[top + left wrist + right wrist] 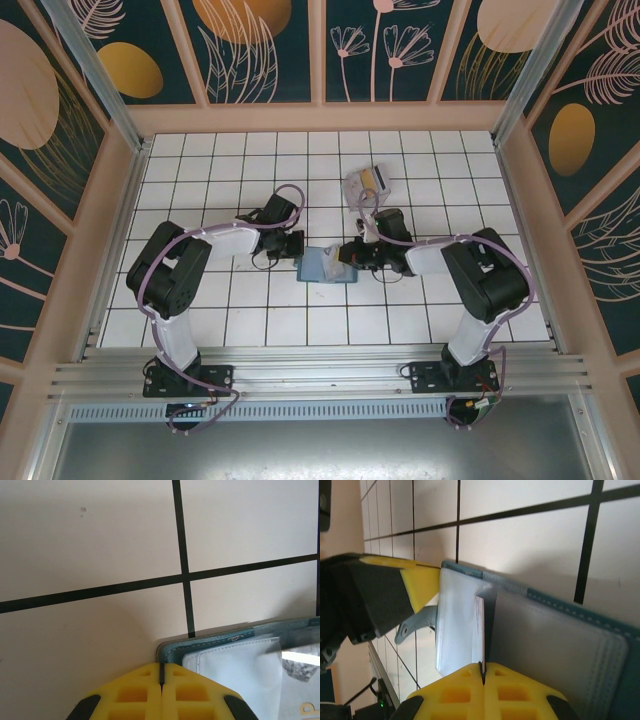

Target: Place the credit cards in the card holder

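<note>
Black-and-white arms — lilac cables, yellow fingers

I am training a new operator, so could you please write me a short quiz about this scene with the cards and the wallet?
1. True or false: the card holder lies folded shut.
2. Where is the loose bunch of credit cards? A. farther back than the holder, slightly to the right; B. in the near left corner; C. stacked on top of the holder.
3. Are the jaws of the left end effector open or shut?

Key
1. False: it lies open, with its pale inner faces up.
2. A.
3. Shut.
</note>
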`<state>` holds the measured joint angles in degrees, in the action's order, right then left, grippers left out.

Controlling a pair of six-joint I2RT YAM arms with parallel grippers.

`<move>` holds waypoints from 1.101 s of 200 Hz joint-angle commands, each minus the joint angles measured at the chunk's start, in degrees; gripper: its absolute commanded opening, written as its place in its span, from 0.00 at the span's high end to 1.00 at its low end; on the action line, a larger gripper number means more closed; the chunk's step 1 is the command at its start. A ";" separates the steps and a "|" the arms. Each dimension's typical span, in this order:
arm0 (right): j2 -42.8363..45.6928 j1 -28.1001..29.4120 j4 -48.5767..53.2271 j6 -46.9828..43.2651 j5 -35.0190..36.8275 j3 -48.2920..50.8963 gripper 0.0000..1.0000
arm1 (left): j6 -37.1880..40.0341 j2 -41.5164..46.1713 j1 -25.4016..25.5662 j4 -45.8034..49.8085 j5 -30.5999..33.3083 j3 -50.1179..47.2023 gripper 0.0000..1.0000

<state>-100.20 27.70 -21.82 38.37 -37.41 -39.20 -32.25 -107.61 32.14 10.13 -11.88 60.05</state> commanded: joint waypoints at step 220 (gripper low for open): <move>0.52 15.74 4.86 9.36 30.42 -1.92 0.99 | -0.62 -6.03 0.72 2.61 -0.43 -4.02 1.00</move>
<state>-98.10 41.01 -22.50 48.42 -11.79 -39.20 -32.51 -107.35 32.12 9.21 -12.03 59.55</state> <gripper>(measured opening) 0.048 0.062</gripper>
